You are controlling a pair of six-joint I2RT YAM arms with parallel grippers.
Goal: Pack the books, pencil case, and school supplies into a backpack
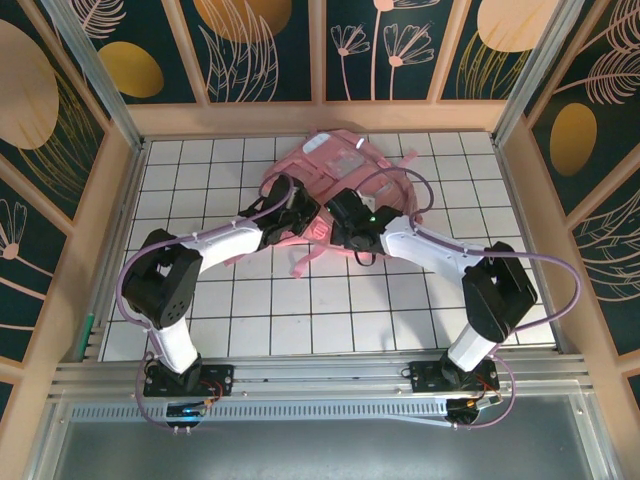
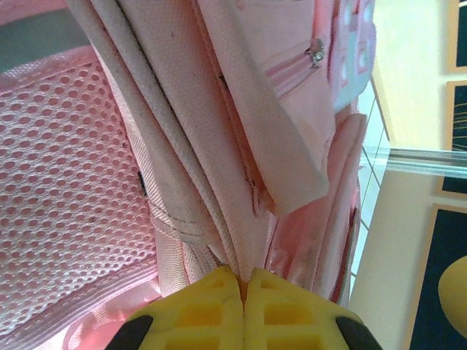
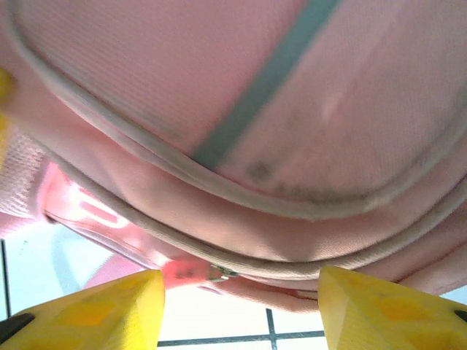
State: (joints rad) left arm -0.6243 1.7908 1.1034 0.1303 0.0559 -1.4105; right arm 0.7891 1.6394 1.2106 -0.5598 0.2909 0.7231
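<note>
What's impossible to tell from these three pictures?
- Top view: what is inside the backpack; both arms cross over its near side.
- Left wrist view: whether the shut left gripper pinches fabric; its fingertips hide the seam's end.
- Right wrist view: the small metal piece above the open right gripper; blurred, too close.

- We find the left arm (image 1: 215, 245) folded at its elbow out to the left, with the forearm reaching forward and inward.
- We find the left gripper (image 2: 244, 281) with its yellow fingers (image 2: 208, 310) pressed together, pinching a seam of the backpack (image 2: 241, 109).
- We find the right arm (image 1: 430, 250) mirrored, elbow out to the right, with the forearm angled inward.
- We find the right gripper (image 3: 241, 281) with its jaws standing well apart.
- We find both wrists near each other.
</note>
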